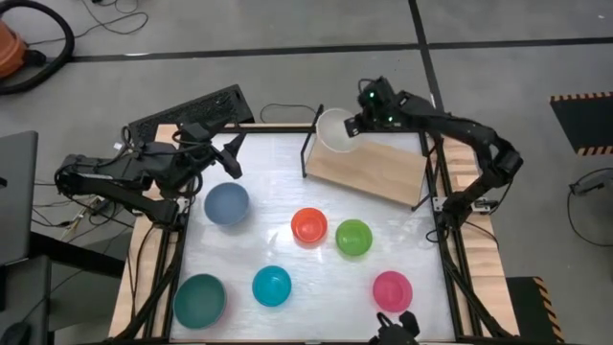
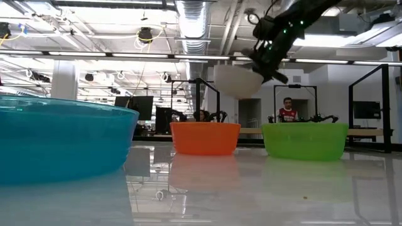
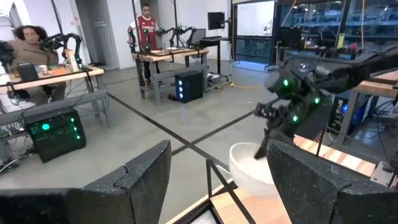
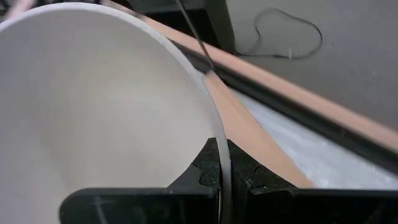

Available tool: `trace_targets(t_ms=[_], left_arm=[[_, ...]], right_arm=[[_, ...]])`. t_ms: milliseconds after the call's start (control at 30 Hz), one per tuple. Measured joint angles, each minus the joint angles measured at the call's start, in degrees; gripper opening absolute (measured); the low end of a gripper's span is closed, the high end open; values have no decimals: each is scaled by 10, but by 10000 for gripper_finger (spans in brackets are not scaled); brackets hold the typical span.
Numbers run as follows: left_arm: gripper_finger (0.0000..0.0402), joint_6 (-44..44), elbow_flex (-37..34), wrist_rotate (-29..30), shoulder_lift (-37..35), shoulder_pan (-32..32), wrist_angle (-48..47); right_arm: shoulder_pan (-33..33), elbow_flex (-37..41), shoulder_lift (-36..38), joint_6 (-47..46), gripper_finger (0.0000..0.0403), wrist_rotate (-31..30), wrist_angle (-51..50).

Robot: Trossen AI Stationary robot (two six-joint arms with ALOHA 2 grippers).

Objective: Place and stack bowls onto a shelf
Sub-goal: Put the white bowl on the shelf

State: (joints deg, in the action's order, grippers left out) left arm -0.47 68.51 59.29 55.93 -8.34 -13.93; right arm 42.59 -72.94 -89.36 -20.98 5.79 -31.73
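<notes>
Nearest the low camera: bright blue bowl (image 2: 59, 138), filling the near left of that view; orange-red bowl (image 2: 205, 138) and lime green bowl (image 2: 304, 140) stand farther back, close together, all on the white tabletop (image 2: 251, 188).

Left to right, high view. Left gripper (image 1: 228, 155) hangs above the table's rear left, fingers spread wide, holding nothing. A grey-blue bowl (image 1: 227, 203) sits on the table just in front of it. Dark teal bowl (image 1: 199, 299) lies at the near left corner, far from either gripper; the bright blue bowl (image 1: 272, 286) beside it. Orange-red bowl (image 1: 309, 226) and lime green bowl (image 1: 353, 237) are close together mid-table, forward of the right gripper. Pink bowl (image 1: 392, 289) is near the front right.

Right gripper (image 1: 352, 125) is clamped on the rim of the white bowl (image 1: 334, 129), carried over the rear left end of the shelf (image 1: 374, 172). Shelf top otherwise bare.

View differences:
- Right wrist view: one finger (image 4: 214, 177) inside the white bowl (image 4: 93, 112) wall, one outside, rim pinched; shelf edge (image 4: 249, 127) runs just behind the bowl. Not visible elsewhere.
- Low view: white bowl (image 2: 237, 80) is in the air, tilted, clear above the other bowls; right gripper (image 2: 267, 59) holds it from above. Shelf's black end frames visible here.
- Left wrist view: own fingers (image 3: 134, 183) wide apart; right gripper (image 3: 280, 118) on the white bowl (image 3: 252, 167) above the shelf corner (image 3: 249, 208). People at benches in the room behind.
</notes>
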Motion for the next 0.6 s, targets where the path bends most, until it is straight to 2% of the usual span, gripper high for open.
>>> trace_targets(t_ms=[267, 600], left_arm=[[252, -21, 0, 0, 0, 0, -12], [252, -22, 0, 0, 0, 7, -20]], right_arm=[[3, 81, -1, -55, 24, -11, 72], [-25, 80, -65, -76, 24, -34, 79]])
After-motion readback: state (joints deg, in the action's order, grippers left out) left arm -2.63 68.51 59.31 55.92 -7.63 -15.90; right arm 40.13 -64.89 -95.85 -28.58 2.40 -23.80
